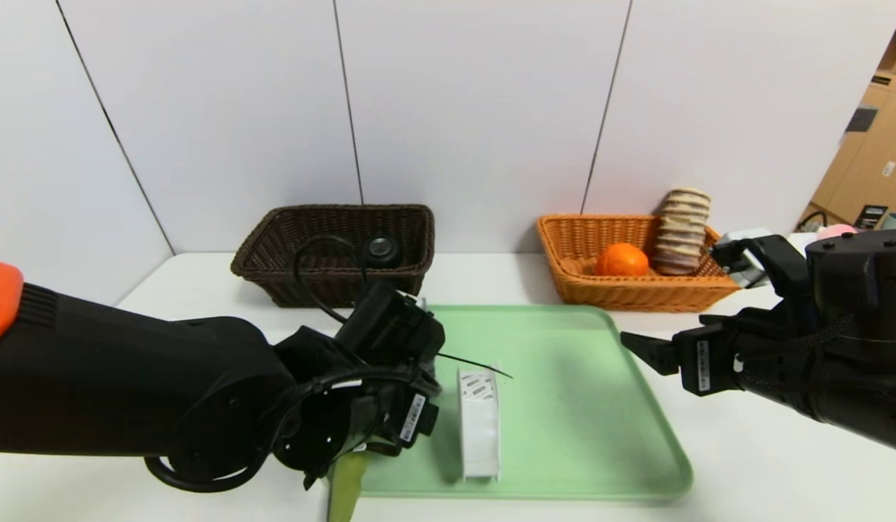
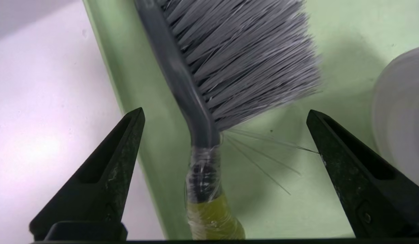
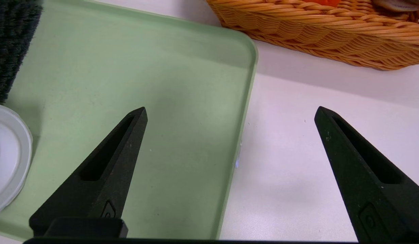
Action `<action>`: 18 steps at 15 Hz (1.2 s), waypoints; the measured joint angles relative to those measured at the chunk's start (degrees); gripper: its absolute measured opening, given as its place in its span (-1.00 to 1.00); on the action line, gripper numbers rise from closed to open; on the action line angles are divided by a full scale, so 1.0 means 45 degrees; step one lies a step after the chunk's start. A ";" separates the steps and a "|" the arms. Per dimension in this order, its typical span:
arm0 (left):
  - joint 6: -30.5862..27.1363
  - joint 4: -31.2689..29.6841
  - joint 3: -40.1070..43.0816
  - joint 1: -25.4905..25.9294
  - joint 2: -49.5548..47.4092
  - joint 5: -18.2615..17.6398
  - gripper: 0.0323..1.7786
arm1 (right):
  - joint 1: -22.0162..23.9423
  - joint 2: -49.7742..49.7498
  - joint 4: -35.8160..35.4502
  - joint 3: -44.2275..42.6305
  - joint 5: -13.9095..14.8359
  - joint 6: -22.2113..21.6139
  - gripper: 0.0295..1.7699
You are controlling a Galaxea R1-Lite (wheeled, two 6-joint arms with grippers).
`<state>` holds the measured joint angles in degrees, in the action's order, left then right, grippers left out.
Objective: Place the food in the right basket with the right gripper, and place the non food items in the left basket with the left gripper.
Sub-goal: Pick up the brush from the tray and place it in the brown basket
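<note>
Over tray edge | left pincer (image 2: pixel 224 135) spread wide astride brush (image 2: pixel 209 101), untouching | right pincer (image 3: pixel 230 135) spread, empty

Head camera looks down over the green tray (image 1: pixel 564 406); both wrist cameras sit close above it — all three share it.

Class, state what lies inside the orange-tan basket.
Inside the orange-tan basket: an orange fruit and a striped roll leaning on the far right corner. The near wall hides the floor under them.
</note>
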<state>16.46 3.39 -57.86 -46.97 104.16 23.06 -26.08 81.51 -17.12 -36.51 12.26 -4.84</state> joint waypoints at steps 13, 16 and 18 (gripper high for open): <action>0.0084 0.2920 -0.1861 0.0791 0.0737 -0.0607 0.90 | 0.0087 -0.0068 -0.0035 0.0209 -0.0030 -0.0073 0.92; 0.0119 0.2882 -0.1872 0.0786 0.0669 -0.0734 0.90 | 0.0087 -0.0014 -0.0041 0.0219 -0.0030 -0.0087 0.92; 0.0089 0.2891 -0.1872 0.0767 0.0474 -0.0864 0.90 | 0.0087 0.0019 -0.0041 0.0225 -0.0038 -0.0092 0.92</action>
<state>16.86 16.40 -66.28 -43.52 106.29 19.18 -25.69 81.59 -17.30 -35.50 12.09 -5.25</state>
